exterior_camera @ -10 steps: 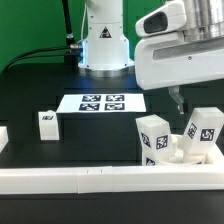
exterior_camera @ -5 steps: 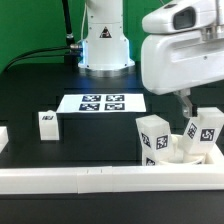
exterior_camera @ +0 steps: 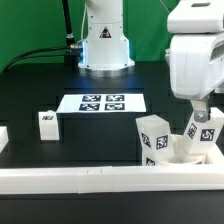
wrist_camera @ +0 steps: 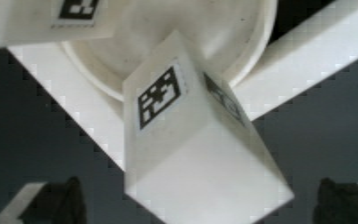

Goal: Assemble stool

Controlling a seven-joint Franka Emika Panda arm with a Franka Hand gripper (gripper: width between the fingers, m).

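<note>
The round white seat [exterior_camera: 178, 152] lies at the exterior view's right by the front rail, with two tagged leg blocks standing in it: one at its left [exterior_camera: 153, 138] and a tilted one at its right [exterior_camera: 201, 128]. My gripper [exterior_camera: 197, 108] hangs just above the right leg block. In the wrist view that leg block [wrist_camera: 179, 125] fills the middle, with the seat ring [wrist_camera: 149, 55] behind it and the other leg [wrist_camera: 80, 10] at the edge. My gripper [wrist_camera: 197, 205] is open, a dark finger [wrist_camera: 51, 203] on each side of the block with gaps showing.
A third tagged leg block [exterior_camera: 47, 123] stands alone at the exterior view's left. The marker board [exterior_camera: 102, 102] lies in the middle before the robot base [exterior_camera: 104, 45]. A long white rail [exterior_camera: 90, 181] runs along the front, with another rail end [exterior_camera: 3, 137] at the far left.
My gripper has turned and come down slightly above the right leg block. The parts have not moved.
</note>
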